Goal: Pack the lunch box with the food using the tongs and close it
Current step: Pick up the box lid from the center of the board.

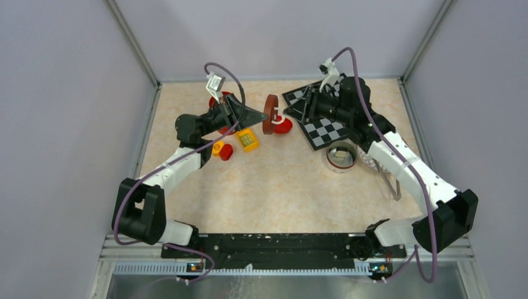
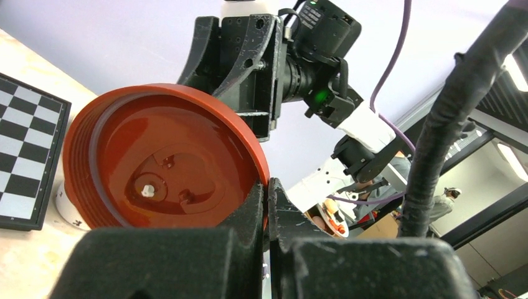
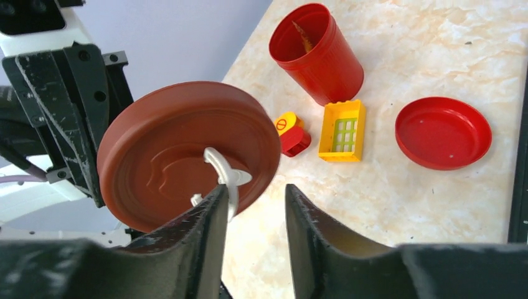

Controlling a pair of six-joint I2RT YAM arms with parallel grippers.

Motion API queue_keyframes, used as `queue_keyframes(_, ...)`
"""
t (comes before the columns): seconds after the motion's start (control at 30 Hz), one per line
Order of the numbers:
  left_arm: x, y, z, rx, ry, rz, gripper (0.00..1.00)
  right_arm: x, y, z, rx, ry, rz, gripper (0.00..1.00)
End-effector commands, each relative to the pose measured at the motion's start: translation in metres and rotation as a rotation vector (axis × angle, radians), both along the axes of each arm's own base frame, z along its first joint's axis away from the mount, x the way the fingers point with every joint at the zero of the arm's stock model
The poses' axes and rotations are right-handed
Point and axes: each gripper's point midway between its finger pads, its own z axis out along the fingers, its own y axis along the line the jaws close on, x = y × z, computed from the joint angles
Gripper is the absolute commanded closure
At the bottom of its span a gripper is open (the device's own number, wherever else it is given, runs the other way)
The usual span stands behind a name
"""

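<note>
Left tool [image 2: 268, 187]: mine, clenched on the rim of the lid [image 2: 162, 156], which I hold on edge above the bench [image 1: 274, 187].
Right tool [image 3: 255, 190]: mine, released, fingers apart with the lid's white loop [image 3: 221, 171] between them.
Lunch box [image 1: 341, 157]: on the bench just beside the chessboard [image 1: 324, 131], uncovered, a pale chunk [image 1: 340, 151] inside.
Tongs [image 1: 393, 190]: on the bench, partly under my right arm.
Cup [image 3: 317, 53], bowl [image 3: 443, 132], block [image 3: 342, 131]: on the bench.

Tongs [image 1: 393, 190] mostly hidden under the right arm [image 1: 401, 165]; lunch box [image 1: 341, 169] contents too small to tell.
</note>
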Motion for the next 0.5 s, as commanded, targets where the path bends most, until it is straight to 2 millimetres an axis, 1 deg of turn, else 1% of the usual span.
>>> queue_keyframes(0.0,-0.009,0.007,0.023,-0.055,-0.104,0.007,1.0,0.003,-0.014,0.031,0.069,-0.079,0.024,0.58)
queue_keyframes(0.13,-0.01,0.01,0.026,-0.08,-0.097,0.011,1.0,-0.008,-0.011,0.045,0.187,-0.063,0.142,0.45)
queue_keyframes(0.2,-0.012,0.011,0.027,-0.09,-0.1,0.01,1.0,-0.013,-0.007,0.053,0.232,-0.081,0.19,0.41)
queue_keyframes(0.23,-0.012,0.011,0.028,-0.095,-0.096,0.011,1.0,-0.015,-0.004,0.056,0.266,-0.072,0.207,0.41)
queue_keyframes(0.33,-0.013,0.012,0.03,-0.105,-0.089,0.011,1.0,-0.021,0.003,0.054,0.354,-0.011,0.247,0.41)
queue_keyframes(0.47,-0.013,0.013,0.03,-0.114,-0.078,0.014,1.0,-0.028,0.013,0.045,0.375,0.021,0.272,0.41)
